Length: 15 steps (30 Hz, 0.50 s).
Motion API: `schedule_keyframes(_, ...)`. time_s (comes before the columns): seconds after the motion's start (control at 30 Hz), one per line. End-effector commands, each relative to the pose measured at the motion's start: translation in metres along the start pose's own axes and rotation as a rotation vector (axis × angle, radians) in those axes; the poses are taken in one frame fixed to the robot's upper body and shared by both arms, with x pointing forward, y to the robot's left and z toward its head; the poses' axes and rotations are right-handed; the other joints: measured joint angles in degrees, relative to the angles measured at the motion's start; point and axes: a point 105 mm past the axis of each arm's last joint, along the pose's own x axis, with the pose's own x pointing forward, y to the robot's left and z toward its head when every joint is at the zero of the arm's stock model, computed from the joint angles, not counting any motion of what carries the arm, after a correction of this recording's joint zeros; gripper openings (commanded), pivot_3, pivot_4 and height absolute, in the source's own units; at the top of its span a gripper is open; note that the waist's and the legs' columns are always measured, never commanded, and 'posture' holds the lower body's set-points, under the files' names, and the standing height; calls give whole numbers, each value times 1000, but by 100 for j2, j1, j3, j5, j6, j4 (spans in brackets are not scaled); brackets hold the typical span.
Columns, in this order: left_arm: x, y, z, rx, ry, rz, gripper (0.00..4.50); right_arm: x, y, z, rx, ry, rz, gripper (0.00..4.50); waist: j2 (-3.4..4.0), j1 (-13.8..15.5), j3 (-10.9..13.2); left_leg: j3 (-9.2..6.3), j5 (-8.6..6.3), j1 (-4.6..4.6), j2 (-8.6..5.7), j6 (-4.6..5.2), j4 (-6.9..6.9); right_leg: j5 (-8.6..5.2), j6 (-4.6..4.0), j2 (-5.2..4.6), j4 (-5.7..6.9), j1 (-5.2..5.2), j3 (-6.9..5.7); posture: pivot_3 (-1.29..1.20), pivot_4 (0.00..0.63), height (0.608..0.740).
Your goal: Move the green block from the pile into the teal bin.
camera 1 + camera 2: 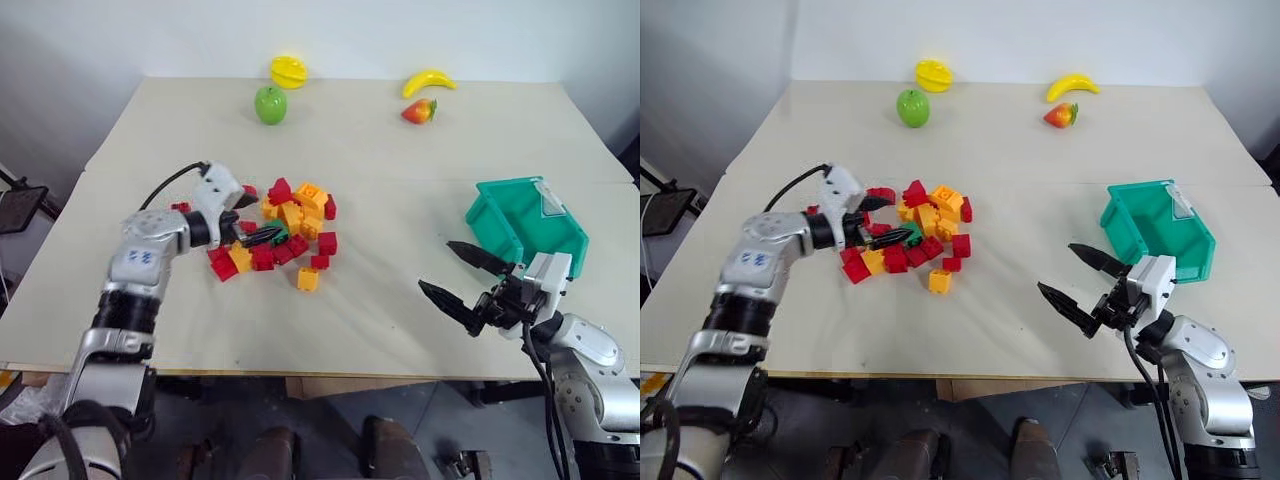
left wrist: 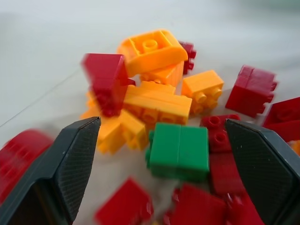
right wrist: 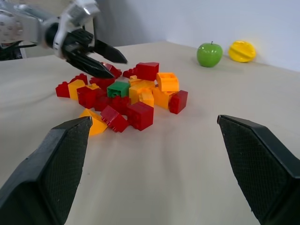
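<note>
Green block (image 2: 179, 151) in pile (image 1: 283, 232), between spread fingers of left tool (image 2: 164, 159), untouched.

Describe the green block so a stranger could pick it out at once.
On the beige table, find the pile of small studded toy bricks near the robot's left side, where the open left gripper reaches in. The green block lies in that heap between the gripper's fingers. It is the one green brick among red and orange-yellow ones.

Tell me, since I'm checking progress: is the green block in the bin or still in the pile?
In the pile. The green block lies among red and yellow bricks between the open left gripper's fingers, ungripped; the bin stands apart.
</note>
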Motion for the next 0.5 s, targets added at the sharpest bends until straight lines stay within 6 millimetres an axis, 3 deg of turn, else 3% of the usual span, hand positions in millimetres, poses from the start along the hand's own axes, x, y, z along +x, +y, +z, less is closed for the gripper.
schedule_keyframes(0.03,8,0,-1,42,52,-45,4481,2,2,13,-46,-39,-3,4500,0,-18,0,-1,0,0,0,0,0,0,0,0,1,0,-1,0,150,740)
schedule_keyframes(0.13,11,2,-7,44,92,-34,3961,-1,2,14,-51,-40,-19,4500,-2,-24,1,-3,0,-2,-1,1,1,0,0,-1,1,0,0,0,150,740)
schedule_keyframes(0.23,11,2,-9,55,107,-38,3108,-2,3,14,-50,-38,-27,4500,-3,-27,1,-4,0,-2,-1,1,1,0,0,-1,1,1,0,0,150,740)
schedule_keyframes(0.5,13,-3,-24,15,198,-64,3108,-3,5,16,-50,-42,-35,4500,-3,-29,2,-5,0,-2,0,1,2,0,0,-1,2,1,0,0,150,740)
